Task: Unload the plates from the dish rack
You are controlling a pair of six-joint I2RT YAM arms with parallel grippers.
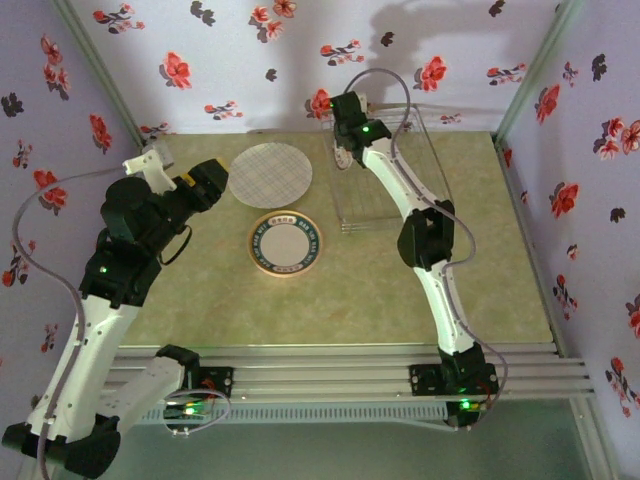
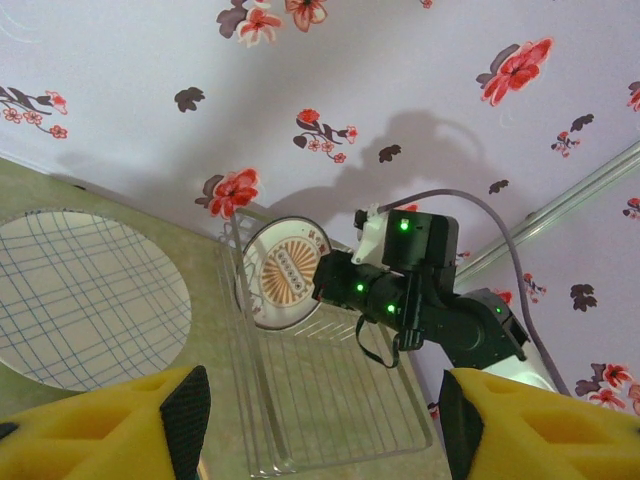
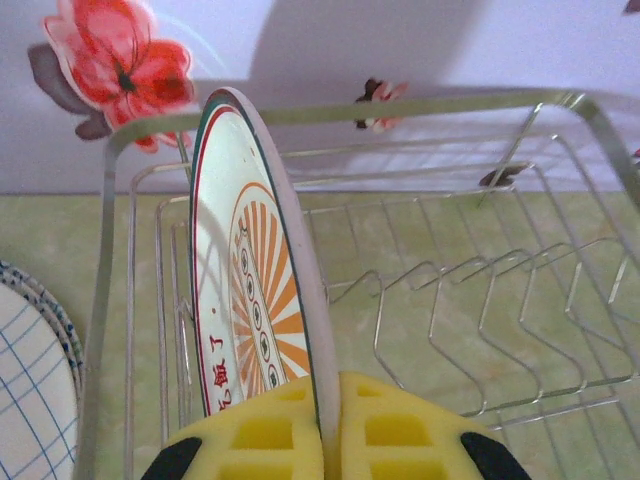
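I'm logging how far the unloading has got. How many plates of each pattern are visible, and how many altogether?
Blue-grid plate, on the table: 1
Orange-rimmed plate, on the table: 1
Sunburst plate, upright in the dish rack, pinched by the right gripper: 1
Total: 3 plates

Lilac flowered walls (image 1: pixel 250 60) are enclosing the green table (image 1: pixel 380 290) on three sides; aluminium rails (image 1: pixel 330 365) are lining its near edge.
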